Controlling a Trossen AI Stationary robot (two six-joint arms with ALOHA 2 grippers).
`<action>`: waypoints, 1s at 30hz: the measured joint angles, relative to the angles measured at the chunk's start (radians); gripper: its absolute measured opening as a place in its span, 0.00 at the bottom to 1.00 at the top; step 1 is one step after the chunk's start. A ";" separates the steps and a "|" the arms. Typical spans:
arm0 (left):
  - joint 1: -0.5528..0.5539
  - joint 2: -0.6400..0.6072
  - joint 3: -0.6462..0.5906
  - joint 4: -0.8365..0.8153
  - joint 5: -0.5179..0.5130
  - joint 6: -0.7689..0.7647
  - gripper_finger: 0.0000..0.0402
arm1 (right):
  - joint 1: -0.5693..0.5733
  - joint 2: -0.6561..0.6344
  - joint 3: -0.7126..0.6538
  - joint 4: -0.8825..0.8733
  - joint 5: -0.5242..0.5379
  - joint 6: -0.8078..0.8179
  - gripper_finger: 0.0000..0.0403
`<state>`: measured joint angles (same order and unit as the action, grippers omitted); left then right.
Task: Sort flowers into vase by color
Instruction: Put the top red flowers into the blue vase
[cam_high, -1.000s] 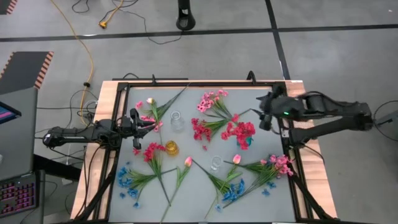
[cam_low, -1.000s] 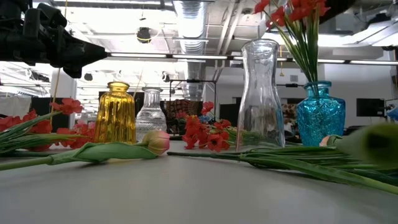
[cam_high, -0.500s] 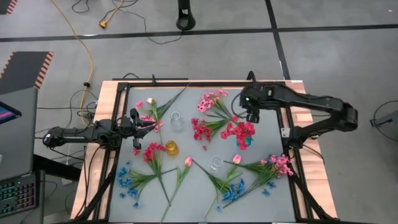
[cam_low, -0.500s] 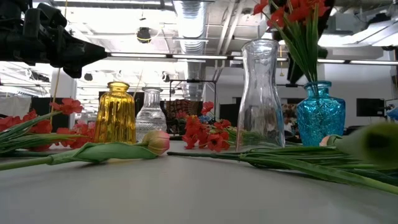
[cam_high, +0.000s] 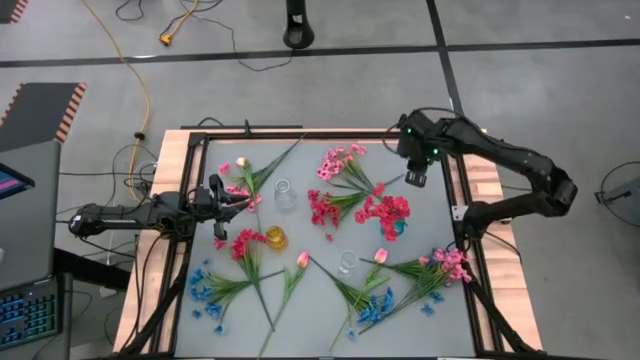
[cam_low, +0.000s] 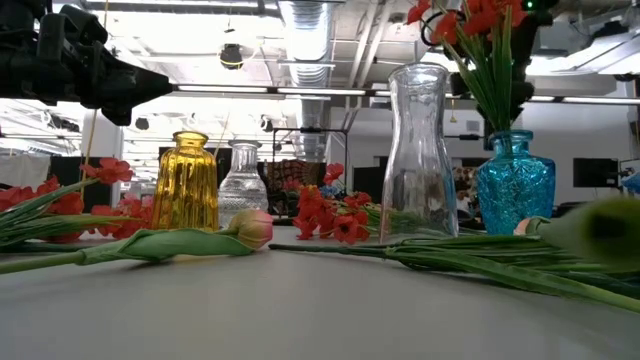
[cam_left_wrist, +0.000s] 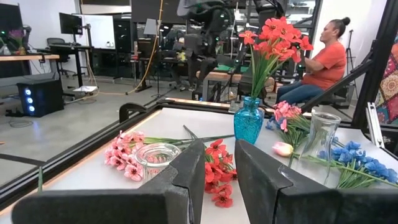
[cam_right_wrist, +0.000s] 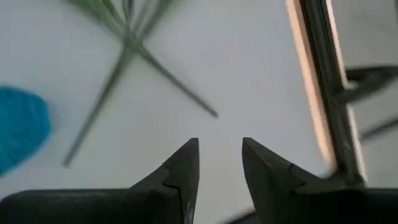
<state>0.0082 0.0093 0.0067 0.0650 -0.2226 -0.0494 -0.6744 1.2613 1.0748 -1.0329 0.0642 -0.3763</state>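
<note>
Flower sprigs lie loose on the grey table: light pink ones (cam_high: 340, 162) at the far middle, red ones (cam_high: 322, 207) in the middle, blue ones (cam_high: 205, 290) near left. A blue vase (cam_high: 395, 230) holds red flowers (cam_high: 385, 210) upright. My right gripper (cam_high: 417, 178) hangs open above the table's far right part, pointing down, with bare table between its fingers (cam_right_wrist: 219, 143); green stems (cam_right_wrist: 124, 56) and the blue vase (cam_right_wrist: 18, 130) lie ahead of it. My left gripper (cam_high: 222, 192) waits open at the left edge, level, holding nothing (cam_left_wrist: 219, 149).
A yellow vase (cam_high: 276, 238) and two clear vases (cam_high: 285, 193) (cam_high: 347, 262) stand mid-table. Pink and blue sprigs (cam_high: 430, 275) and two tulips (cam_high: 302, 260) lie near the front. A black frame (cam_high: 460, 200) runs round the table. A person (cam_left_wrist: 317, 59) sits beyond the table.
My right arm has swung round from the table's right edge toward its far edge, and its gripper has tipped from a slant to pointing nearly straight down and sunk a good way. It stays over the far right part of the table, beside the blue vase. No flower has moved.
</note>
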 joint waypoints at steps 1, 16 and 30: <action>0.000 0.000 0.000 0.000 0.000 0.000 0.19 | -0.015 0.003 -0.012 0.029 -0.028 -0.018 0.35; 0.000 0.000 0.000 0.000 -0.002 0.000 0.19 | -0.025 0.243 -0.085 0.193 -0.154 -0.162 0.34; 0.000 0.000 0.000 0.000 -0.002 0.000 0.19 | 0.015 0.433 -0.085 0.266 -0.173 -0.258 0.34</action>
<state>0.0082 0.0093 0.0067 0.0650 -0.2245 -0.0494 -0.6592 1.6940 0.9897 -0.7666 -0.1090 -0.6344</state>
